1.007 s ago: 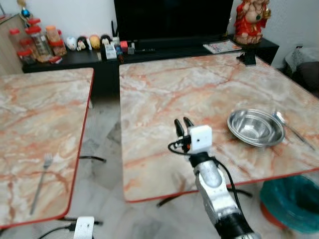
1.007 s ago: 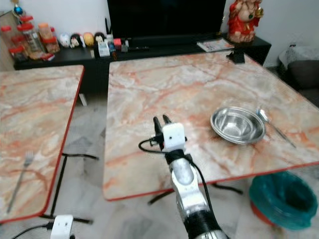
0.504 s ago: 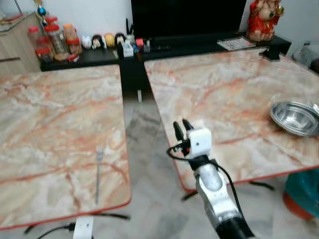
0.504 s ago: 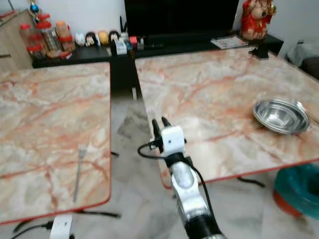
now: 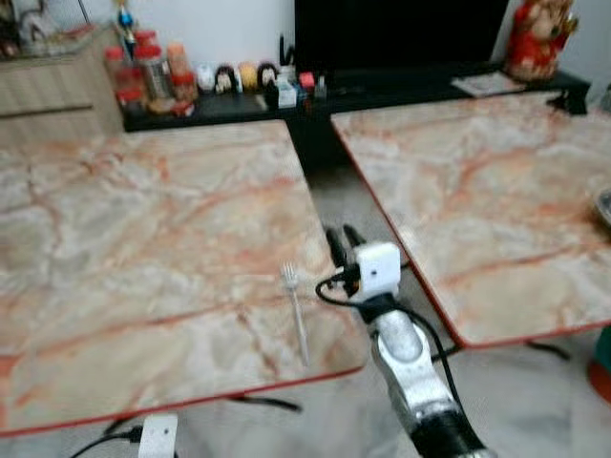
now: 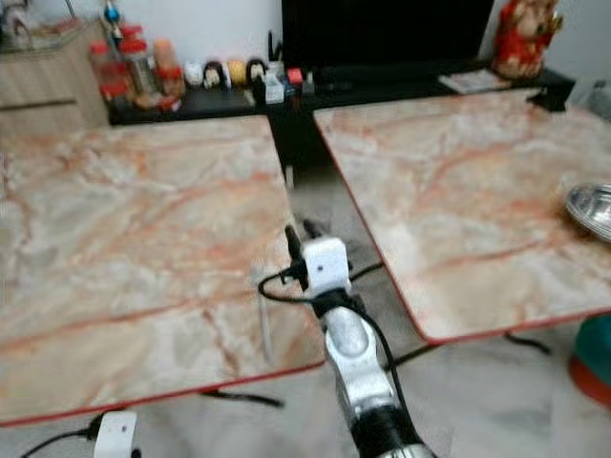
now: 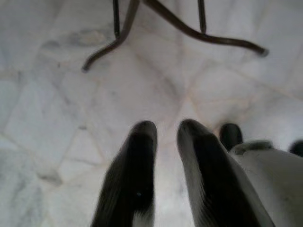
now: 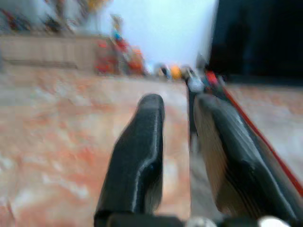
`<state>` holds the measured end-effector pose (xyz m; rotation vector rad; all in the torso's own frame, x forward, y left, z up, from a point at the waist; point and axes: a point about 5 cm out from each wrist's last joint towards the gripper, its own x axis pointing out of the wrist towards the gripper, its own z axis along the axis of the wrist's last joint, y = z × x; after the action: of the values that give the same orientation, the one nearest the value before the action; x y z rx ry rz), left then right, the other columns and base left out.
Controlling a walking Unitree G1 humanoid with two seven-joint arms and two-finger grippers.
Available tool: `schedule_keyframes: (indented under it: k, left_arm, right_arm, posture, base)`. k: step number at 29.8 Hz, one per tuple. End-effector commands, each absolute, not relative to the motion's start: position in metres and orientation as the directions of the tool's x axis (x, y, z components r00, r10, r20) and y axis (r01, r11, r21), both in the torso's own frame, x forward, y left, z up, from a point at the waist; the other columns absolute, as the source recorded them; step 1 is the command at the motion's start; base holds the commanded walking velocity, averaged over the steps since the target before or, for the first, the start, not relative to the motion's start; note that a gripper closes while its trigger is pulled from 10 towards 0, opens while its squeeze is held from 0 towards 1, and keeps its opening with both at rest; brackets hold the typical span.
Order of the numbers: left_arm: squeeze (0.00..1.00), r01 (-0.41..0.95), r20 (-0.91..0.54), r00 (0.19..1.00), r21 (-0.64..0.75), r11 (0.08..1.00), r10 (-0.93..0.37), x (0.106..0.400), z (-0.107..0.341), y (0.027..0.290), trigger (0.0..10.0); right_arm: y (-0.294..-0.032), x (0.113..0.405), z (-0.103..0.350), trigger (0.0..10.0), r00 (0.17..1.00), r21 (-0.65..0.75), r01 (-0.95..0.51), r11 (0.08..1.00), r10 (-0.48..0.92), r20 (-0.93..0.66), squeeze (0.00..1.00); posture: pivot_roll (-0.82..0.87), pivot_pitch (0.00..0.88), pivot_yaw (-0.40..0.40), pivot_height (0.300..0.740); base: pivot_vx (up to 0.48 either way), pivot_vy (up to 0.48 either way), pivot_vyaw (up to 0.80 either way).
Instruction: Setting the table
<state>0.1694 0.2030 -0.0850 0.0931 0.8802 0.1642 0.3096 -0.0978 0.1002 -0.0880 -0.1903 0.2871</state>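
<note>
While both marble worktops are in frame, the right hand [image 5: 341, 240] is seen raised over the gap between them, at the near right corner of the left worktop [image 5: 143, 239]. Its two black fingers [image 8: 142, 146] are parted by a narrow gap and nothing is held between them. A fork [image 5: 295, 307] is seen lying flat on the left worktop, just to the left of the right hand, tines pointing away from the robot (handle toward the near edge). The right worktop [image 5: 477, 200] lies to the right of that hand, and a steel bowl [image 6: 592, 210] is noted on it at the right edge of the view. The left hand [image 7: 163, 142] is pointed down at the tiled floor [image 7: 57, 118], fingers slightly apart and empty, near a table leg [image 7: 113, 38].
</note>
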Motion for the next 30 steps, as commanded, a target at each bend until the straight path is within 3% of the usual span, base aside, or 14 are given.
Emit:
schedule_keyframes:
  k: [1,13,23,30]
  left_arm:
    - [0.00,-0.121,-0.755,0.622,0.167,0.979,0.206,0.168,-0.084,0.212,10.0]
    - [0.00,-0.108,-0.757,0.622,0.172,0.979,0.202,0.167,-0.085,0.211,10.0]
    - [0.00,-0.105,-0.759,0.619,0.172,0.979,0.200,0.164,-0.086,0.211,10.0]
    - [0.00,-0.098,-0.761,0.619,0.173,0.980,0.196,0.164,-0.086,0.210,10.0]
  right_arm:
    - [-0.095,0.310,0.102,10.0,0.941,-0.093,-0.273,0.958,0.286,0.184,0.00]
    - [-0.118,0.306,0.079,10.0,0.974,-0.092,-0.199,0.976,0.208,0.094,0.00]
    - [-0.146,0.285,0.052,10.0,0.990,-0.137,-0.139,0.981,0.143,0.021,0.00]
    - [-0.150,0.284,0.049,10.0,0.992,-0.144,-0.122,0.982,0.125,0.011,0.00]
  posture:
    - [0.03,0.017,0.029,0.740]
    - [0.04,0.022,0.032,0.740]
    - [0.03,0.035,0.031,0.740]
    - [0.02,0.034,0.035,0.740]
  base:
    - [0.000,0.000,0.00]
    - [0.000,0.000,0.00]
    - [0.000,0.000,0.00]
    - [0.000,0.000,0.00]
